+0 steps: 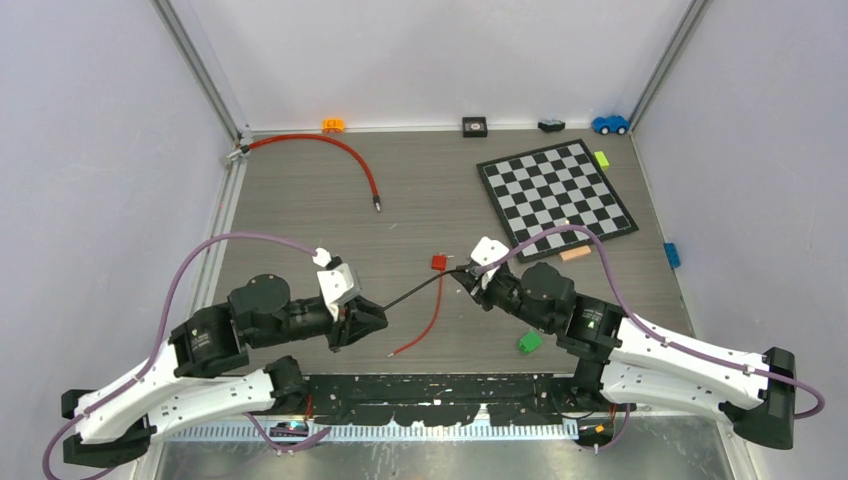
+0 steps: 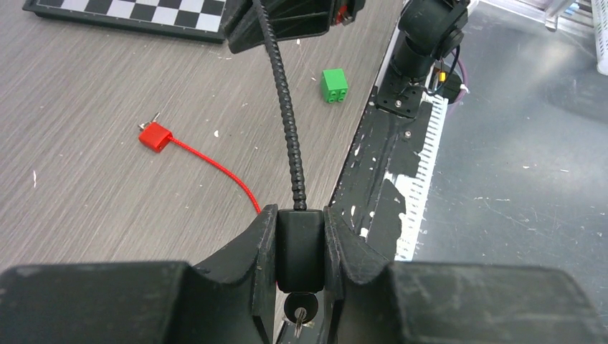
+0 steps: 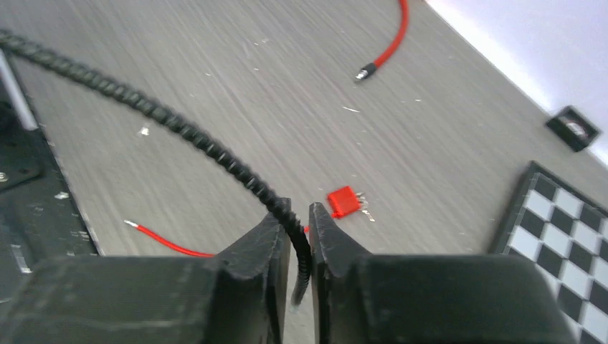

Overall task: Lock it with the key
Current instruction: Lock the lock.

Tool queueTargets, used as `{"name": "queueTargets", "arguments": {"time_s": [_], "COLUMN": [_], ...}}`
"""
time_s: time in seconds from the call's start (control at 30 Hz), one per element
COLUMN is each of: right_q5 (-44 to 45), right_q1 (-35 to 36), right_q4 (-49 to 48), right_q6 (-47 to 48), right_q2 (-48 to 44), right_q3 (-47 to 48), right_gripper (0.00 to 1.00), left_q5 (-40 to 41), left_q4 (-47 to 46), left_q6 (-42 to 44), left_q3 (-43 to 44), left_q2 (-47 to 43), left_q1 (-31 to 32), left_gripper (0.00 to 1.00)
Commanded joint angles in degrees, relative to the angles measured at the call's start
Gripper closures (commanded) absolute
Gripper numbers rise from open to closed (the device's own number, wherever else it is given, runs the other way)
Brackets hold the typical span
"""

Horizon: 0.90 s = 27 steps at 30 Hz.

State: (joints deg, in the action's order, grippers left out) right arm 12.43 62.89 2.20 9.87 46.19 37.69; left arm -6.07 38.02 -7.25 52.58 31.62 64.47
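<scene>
Left gripper (image 2: 300, 213) clamps the lock body (image 2: 300, 251) — key (image 2: 300, 313) seated just beneath it. Right gripper (image 3: 299, 212) pinches the cable (image 3: 179, 129) end — axis running straight from the lock body.

- Grey wood-grain tabletop (image 1: 300, 220) lies beneath the left gripper (image 1: 378, 318) and right gripper (image 1: 468, 280).
- Plain pale-lavender walls (image 1: 430, 50) stand beyond them.
- Silver metal posts (image 1: 198, 65) frame far corners.

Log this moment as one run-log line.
left gripper: shut on lock body | right gripper: shut on black cable | key: at lock body's end | black cable: spans between both grippers
</scene>
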Motion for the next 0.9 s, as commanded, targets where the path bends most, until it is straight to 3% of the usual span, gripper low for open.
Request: {"name": "queueTargets", "arguments": {"time_s": [0.0,0.03,0.2,0.33,0.4,0.63,0.87], "right_q5": [-0.7,-0.1,-0.2,-7.0,-6.1,9.1,22.6], "right_q1": [0.1,0.1,0.1,0.6,2.4,16.6,25.8], "right_q4": [-0.4,-0.3,-2.6,-16.9,-23.3,-30.8,-42.7], "right_q6": [-3.2,-4.5,-16.6,-24.7,-26.6,-13.4,-0.4], "right_q2": [-1.4,-1.6,-0.8,2.3,5.0,16.2,24.8], "right_q3": [0.6,1.0,7.2,8.3,9.0,16.3,20.0], "right_gripper": [0.91,0.98,0.99,0.99,0.99,0.99,0.99], "left_q5": [-1.1,-0.6,-2.3,-6.3,-5.5,2.6,2.1], "left_q4": [-3.6,-4.1,-10.4,-21.0,-26.1,-31.9,-33.7], "left_q6": [0.0,-0.1,1.6,4.5,5.0,6.2,8.4], "left_q3": [1.7,1.3,-4.4,-13.7,-17.9,-23.6,-24.2], "left_q2": [-2.2,-2.7,-7.7,-14.6,-18.8,-27.9,-28.2], "left_q1": [0.0,-0.1,-0.1,-0.1,-0.1,-0.1,-0.1], "left_gripper": [1.0,1.0,1.0,1.0,1.0,1.0,1.0]}}
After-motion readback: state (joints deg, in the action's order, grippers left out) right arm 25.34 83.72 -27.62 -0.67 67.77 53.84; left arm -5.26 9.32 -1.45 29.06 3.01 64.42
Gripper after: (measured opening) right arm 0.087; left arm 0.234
